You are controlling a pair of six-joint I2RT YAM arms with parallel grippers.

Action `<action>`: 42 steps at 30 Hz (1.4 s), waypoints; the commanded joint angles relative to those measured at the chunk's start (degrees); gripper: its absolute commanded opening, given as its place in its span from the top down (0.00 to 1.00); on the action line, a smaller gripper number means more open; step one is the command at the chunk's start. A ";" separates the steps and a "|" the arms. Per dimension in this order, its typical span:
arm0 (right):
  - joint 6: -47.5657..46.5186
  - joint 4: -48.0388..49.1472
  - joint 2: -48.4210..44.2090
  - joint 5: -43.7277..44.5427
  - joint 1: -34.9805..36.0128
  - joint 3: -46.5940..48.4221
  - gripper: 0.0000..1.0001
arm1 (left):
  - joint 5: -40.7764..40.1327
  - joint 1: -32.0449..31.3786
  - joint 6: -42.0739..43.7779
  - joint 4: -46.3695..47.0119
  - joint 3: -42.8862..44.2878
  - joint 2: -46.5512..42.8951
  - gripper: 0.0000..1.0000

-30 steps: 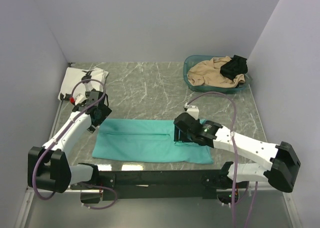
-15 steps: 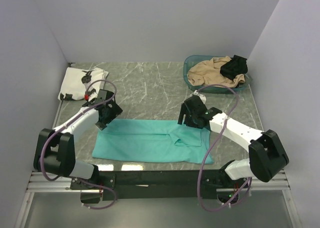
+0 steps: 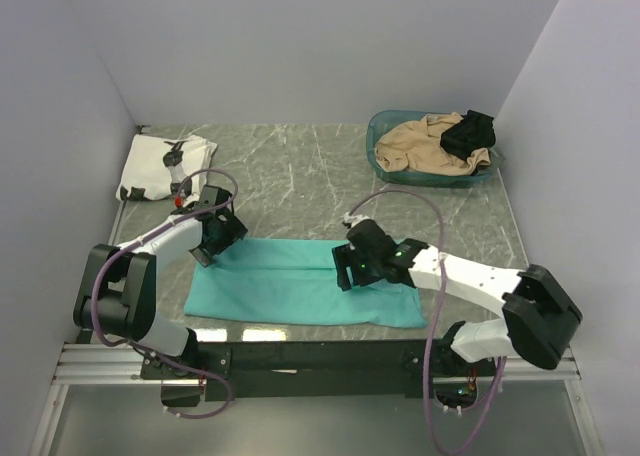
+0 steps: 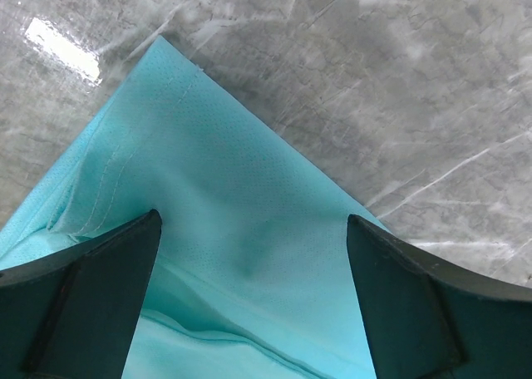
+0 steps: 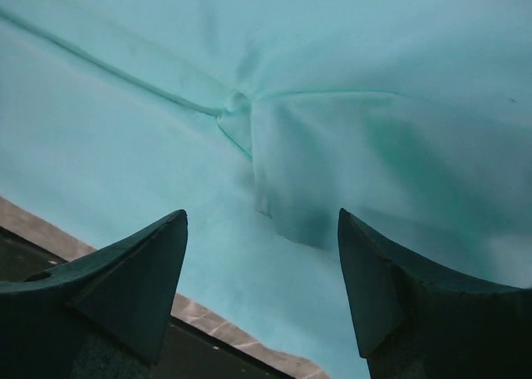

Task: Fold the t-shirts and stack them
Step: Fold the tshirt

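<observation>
Marbled grey desk (image 3: 300,176), with a teal t-shirt (image 3: 280,288) laid out as a long folded band along its near edge.
Both grippers are held spread and empty. The left gripper (image 4: 253,225) is poised over the band's far left corner, and the right gripper (image 5: 259,229) over a puckered flap right of the middle. If only the top layer were pinched at that pucker, the fold could be dragged open. A shallow corner grip could slip, and uneven lifting could skew the band. The white printed t-shirt (image 3: 165,166) lies folded at the far left corner. Compared with a second earlier, the left gripper has been brought onto the cloth's corner and the right gripper shifted toward its middle.
</observation>
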 commanded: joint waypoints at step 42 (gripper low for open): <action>12.49 -16.66 5.26 8.74 3.38 15.10 0.17 | -5.05 -0.10 0.68 -2.23 1.68 -4.09 0.01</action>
